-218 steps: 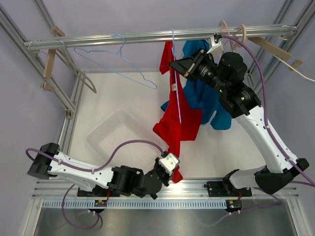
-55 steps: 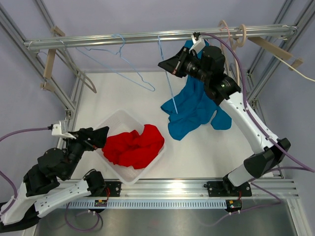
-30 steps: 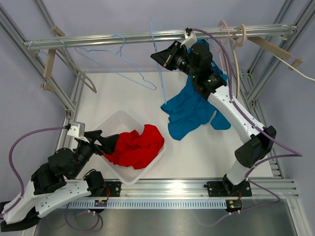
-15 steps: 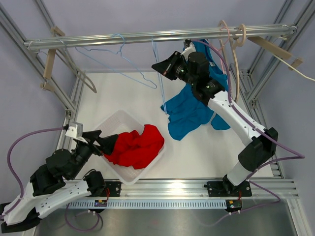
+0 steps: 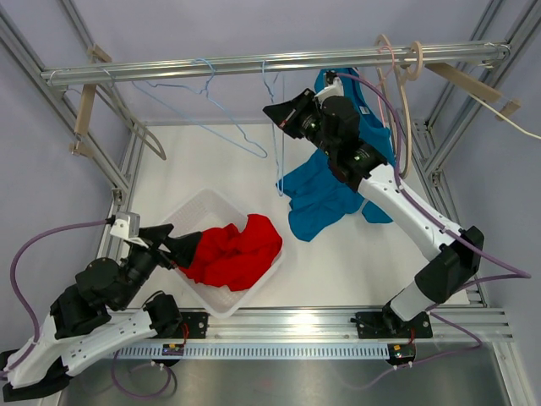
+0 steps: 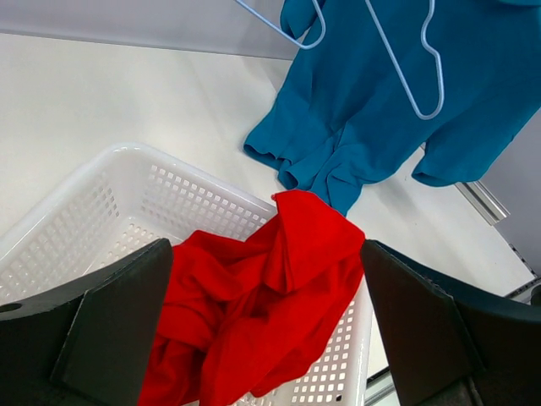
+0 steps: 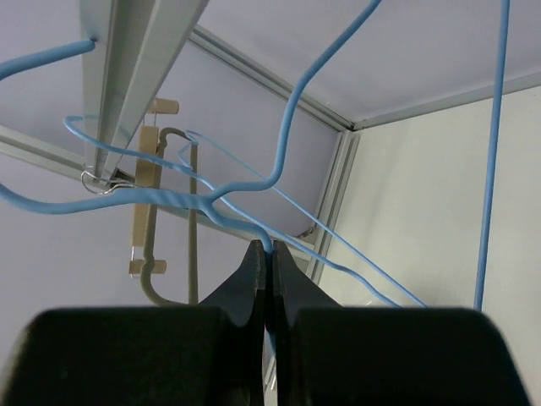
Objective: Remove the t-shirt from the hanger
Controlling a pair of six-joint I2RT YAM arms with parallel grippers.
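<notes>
The red t-shirt point(image 5: 232, 252) lies crumpled in the white basket point(image 5: 196, 207), off the hanger. My left gripper point(image 5: 173, 245) hovers open just left of it; in the left wrist view the t-shirt point(image 6: 262, 296) shows between the wide black fingers point(image 6: 127, 321), untouched. My right gripper point(image 5: 275, 112) is up by the metal rail point(image 5: 211, 65), shut on the bare light-blue wire hanger point(image 5: 280, 144). In the right wrist view the gripper point(image 7: 271, 247) pinches the hanger point(image 7: 292, 110) just below its neck, with the hook up at the rail point(image 7: 139, 68).
A teal shirt point(image 5: 325, 190) hangs behind the right arm and drapes onto the table. A second blue wire hanger point(image 5: 211, 114) hangs left of the held one. Wooden hangers point(image 5: 401, 68) are on the rail's right end, more point(image 5: 84, 110) on the left frame.
The red t-shirt has come off the hanger and now lies in the basket. Over the last second my right gripper lowered the bare hanger slightly beside the rail; the left arm barely moved.
</notes>
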